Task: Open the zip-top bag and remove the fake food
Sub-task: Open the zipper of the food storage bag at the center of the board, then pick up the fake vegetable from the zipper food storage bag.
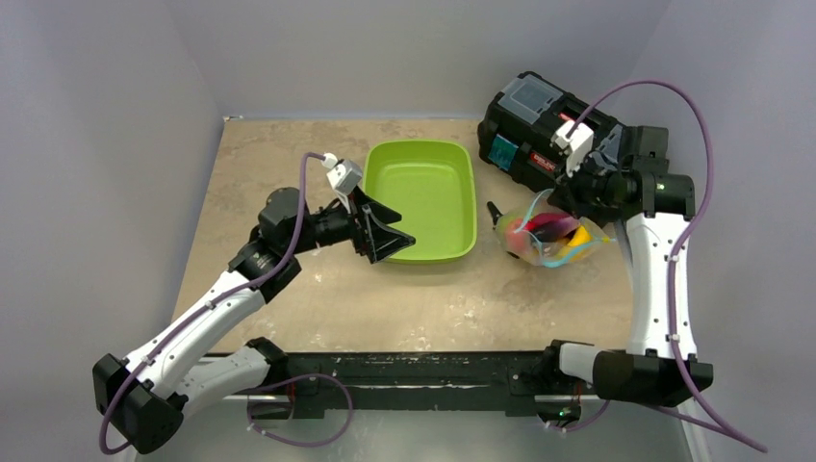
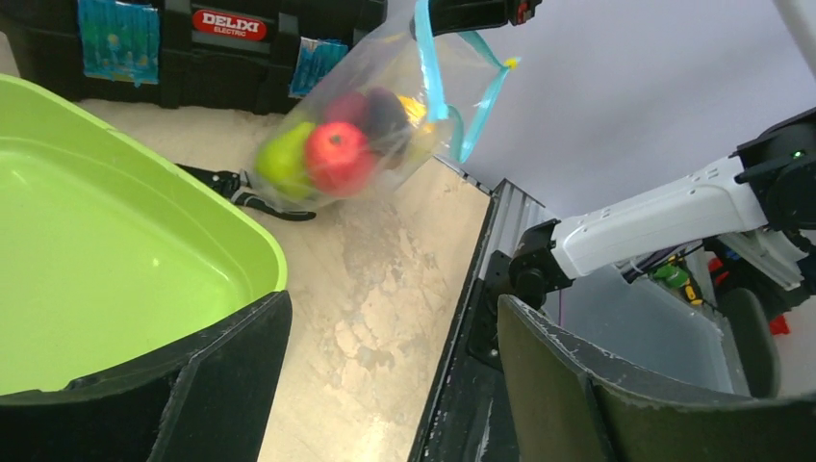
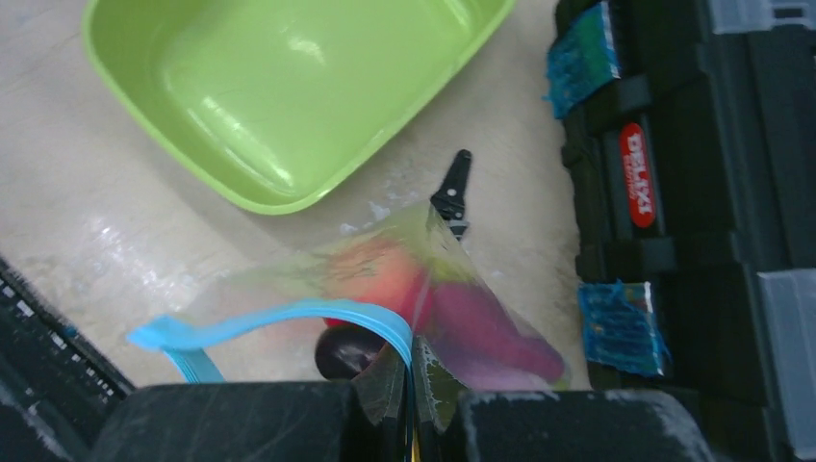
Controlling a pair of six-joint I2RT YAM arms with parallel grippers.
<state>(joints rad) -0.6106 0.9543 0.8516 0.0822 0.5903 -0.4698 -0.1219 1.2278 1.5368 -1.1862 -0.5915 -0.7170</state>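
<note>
1. Black fingers (image 2: 221, 385) of the left gripper (image 2: 395, 385) filled the bottom of the left wrist view, standing wide apart with nothing between them.
2. From above, that left gripper (image 1: 390, 236) hovered at the near left corner of the lime-green tray (image 1: 423, 144), its jaws pointing toward the right arm.
3. In the right wrist view, the right gripper (image 3: 409, 414) was clamped tight on a pinch of the zip-top bag (image 3: 404, 289) just beside the teal zipper strip (image 3: 279, 318).
4. The zip-top bag (image 1: 544, 236) hung from the right gripper (image 1: 568, 197) between the tray and the black toolbox (image 1: 539, 125); whether its bottom touched the table (image 1: 289, 173) could not be told.
5. The zipper strip (image 2: 433, 67) curled loose in a loop below the right gripper (image 2: 471, 12).
6. The fake food was all inside the bag (image 2: 356, 135): a red apple (image 2: 337, 156), a green pear (image 2: 284, 159) and a dark plum (image 2: 385, 111) showed through the plastic, bunched at the low end.
7. Black-handled pliers (image 2: 236, 188) lay on the table just beside the bag, between it and the tray (image 2: 96, 241).
8. The tray (image 3: 289, 87) held nothing visible.
</note>
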